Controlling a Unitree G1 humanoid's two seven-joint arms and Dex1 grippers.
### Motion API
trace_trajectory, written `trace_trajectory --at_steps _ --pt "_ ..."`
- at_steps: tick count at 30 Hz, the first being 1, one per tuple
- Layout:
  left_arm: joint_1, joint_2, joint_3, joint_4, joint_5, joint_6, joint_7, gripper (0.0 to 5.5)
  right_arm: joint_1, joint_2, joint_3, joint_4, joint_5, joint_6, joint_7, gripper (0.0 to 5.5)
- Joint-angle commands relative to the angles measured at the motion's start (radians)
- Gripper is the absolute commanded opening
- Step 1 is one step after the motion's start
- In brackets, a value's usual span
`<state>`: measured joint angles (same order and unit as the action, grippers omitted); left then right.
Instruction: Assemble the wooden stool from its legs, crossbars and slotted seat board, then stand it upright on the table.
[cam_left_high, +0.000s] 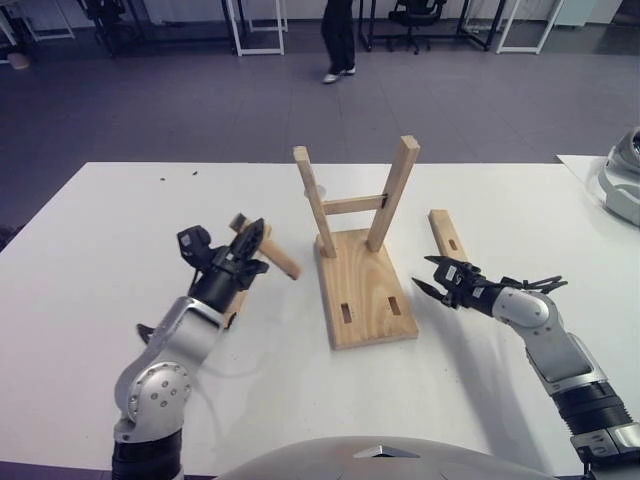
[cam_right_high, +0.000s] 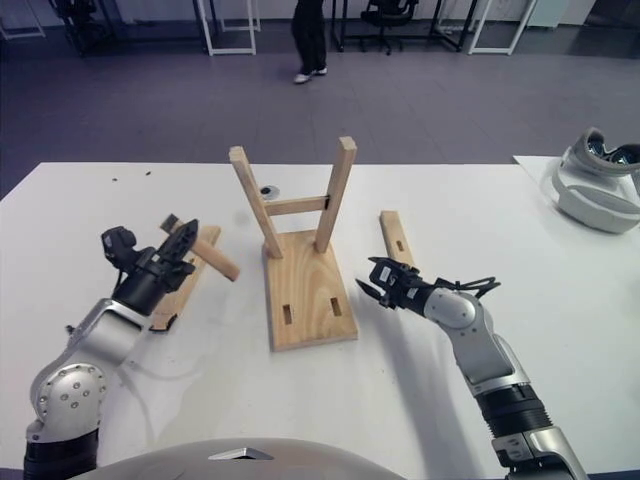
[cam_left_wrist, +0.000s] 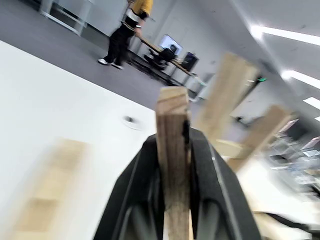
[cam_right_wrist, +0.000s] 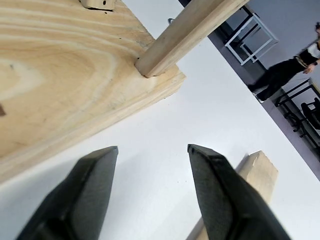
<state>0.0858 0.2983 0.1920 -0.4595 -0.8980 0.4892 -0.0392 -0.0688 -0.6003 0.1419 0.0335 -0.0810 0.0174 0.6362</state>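
Observation:
The slotted seat board (cam_left_high: 365, 290) lies flat mid-table. Two legs (cam_left_high: 313, 200) (cam_left_high: 393, 192) stand up from its far end, joined by a crossbar (cam_left_high: 352, 205). Two slots near its front end are empty. My left gripper (cam_left_high: 247, 248) is left of the board, above the table, shut on a wooden crossbar (cam_left_high: 275, 256) that juts toward the board; the left wrist view has the crossbar (cam_left_wrist: 172, 165) clamped between the jaws. My right gripper (cam_left_high: 430, 283) hovers open just right of the board's edge (cam_right_wrist: 60, 85). A loose leg (cam_left_high: 445, 235) lies beyond it.
Another wooden piece (cam_right_high: 175, 295) lies on the table under my left forearm. A small round thing (cam_right_high: 268, 190) sits behind the standing legs. A white headset (cam_right_high: 595, 195) rests at the far right. Open floor and frames lie beyond the table's far edge.

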Motion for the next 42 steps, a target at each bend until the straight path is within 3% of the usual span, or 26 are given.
trace_trajectory --at_steps 1,7,18,29,42 --pt "-0.047 0.067 0.062 0.160 0.127 -0.080 -0.084 0.41 0.020 0.003 0.029 0.035 -0.033 -0.036 -0.003 2.61" --pt "-0.155 0.074 0.086 0.443 0.256 -0.242 -0.256 0.41 -0.012 0.018 0.041 0.085 -0.040 -0.067 0.000 2.61" --pt "-0.189 -0.037 0.122 0.450 0.233 -0.249 -0.265 0.41 -0.038 0.040 0.062 0.179 -0.069 -0.119 -0.022 2.61" --pt "-0.178 -0.043 0.106 0.586 0.311 -0.255 -0.296 0.41 -0.049 0.059 0.076 0.206 -0.071 -0.134 -0.037 2.61" --pt "-0.090 0.113 -0.072 0.682 0.513 -0.115 -0.302 0.41 -0.063 0.059 0.078 0.202 -0.108 -0.145 -0.060 2.61"
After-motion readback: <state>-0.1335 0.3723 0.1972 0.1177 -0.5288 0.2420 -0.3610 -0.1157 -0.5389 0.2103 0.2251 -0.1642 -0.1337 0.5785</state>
